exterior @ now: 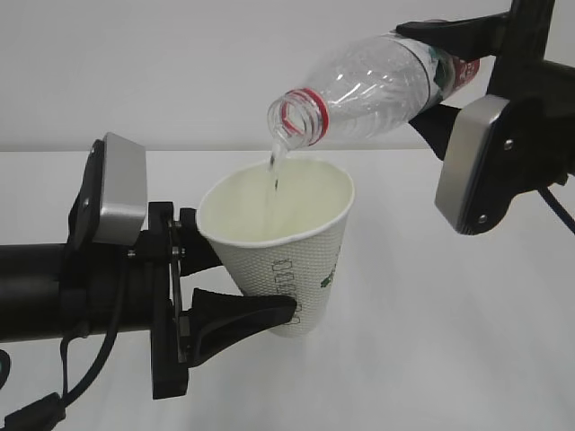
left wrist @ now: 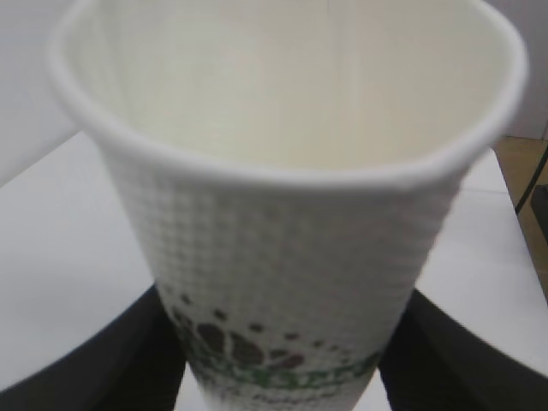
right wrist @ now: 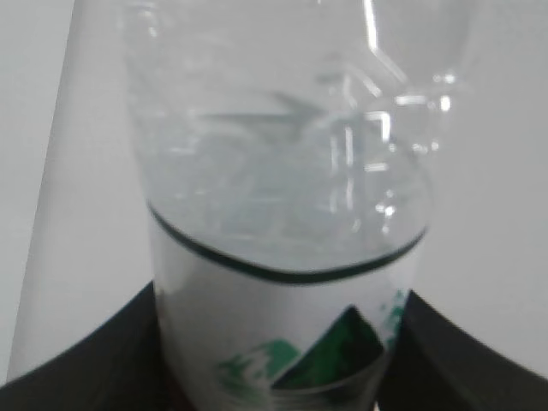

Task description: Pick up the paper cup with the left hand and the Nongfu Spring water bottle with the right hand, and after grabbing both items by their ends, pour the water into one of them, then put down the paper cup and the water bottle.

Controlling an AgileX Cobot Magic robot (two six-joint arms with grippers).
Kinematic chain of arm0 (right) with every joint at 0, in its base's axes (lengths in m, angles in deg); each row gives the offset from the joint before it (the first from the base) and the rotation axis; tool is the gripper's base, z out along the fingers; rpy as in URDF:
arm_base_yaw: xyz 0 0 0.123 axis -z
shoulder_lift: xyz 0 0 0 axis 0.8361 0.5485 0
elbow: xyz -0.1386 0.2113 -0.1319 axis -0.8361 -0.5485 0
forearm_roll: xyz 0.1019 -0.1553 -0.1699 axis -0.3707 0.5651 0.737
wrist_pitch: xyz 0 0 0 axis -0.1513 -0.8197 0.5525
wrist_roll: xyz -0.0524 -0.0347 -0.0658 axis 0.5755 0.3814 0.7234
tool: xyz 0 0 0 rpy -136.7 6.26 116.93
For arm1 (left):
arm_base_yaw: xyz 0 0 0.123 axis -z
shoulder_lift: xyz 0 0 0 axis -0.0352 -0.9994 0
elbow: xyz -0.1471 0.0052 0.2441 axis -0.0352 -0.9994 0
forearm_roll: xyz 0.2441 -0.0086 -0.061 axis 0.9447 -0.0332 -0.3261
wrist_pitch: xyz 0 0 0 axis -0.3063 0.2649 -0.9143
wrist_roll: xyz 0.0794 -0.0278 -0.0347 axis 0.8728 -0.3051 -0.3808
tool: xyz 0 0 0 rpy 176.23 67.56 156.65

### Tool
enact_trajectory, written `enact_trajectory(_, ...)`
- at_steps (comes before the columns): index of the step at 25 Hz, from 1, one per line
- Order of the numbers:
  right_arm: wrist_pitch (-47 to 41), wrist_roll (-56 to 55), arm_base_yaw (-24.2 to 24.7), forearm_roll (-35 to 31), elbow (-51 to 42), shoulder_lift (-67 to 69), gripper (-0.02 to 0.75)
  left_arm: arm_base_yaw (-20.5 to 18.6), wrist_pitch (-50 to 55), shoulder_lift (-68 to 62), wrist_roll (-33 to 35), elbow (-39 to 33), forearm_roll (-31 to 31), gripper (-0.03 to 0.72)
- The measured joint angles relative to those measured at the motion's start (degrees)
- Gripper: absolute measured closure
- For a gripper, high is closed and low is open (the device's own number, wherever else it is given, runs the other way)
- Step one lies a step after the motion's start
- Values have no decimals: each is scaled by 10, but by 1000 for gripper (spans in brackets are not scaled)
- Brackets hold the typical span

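Two tools clamp: left tool (exterior: 235, 285) on paper cup (exterior: 286, 256), right tool (exterior: 437, 76) on Nongfu Spring water bottle (exterior: 377, 81). Water (exterior: 272, 175) falls thin; hold mouth above rim, tilt gradually.

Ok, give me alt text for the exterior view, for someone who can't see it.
A tilted clear plastic bottle with a red neck ring, held by the right end effector, pours a thin stream of water into a white dotted paper cup gripped by the left end effector above a white table.
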Motion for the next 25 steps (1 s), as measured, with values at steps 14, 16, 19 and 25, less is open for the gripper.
enact_trajectory(14, 0, 0, 0, 0, 0, 0, 286, 0, 1, 0, 0, 0, 19, 223)
enact_trajectory(16, 0, 1, 0, 0, 0, 0, 286, 0, 1, 0, 0, 0, 20, 223)
enact_trajectory(19, 0, 3, 0, 0, 0, 0, 286, 0, 1, 0, 0, 0, 20, 223)
enact_trajectory(25, 0, 4, 0, 0, 0, 0, 286, 0, 1, 0, 0, 0, 20, 223)
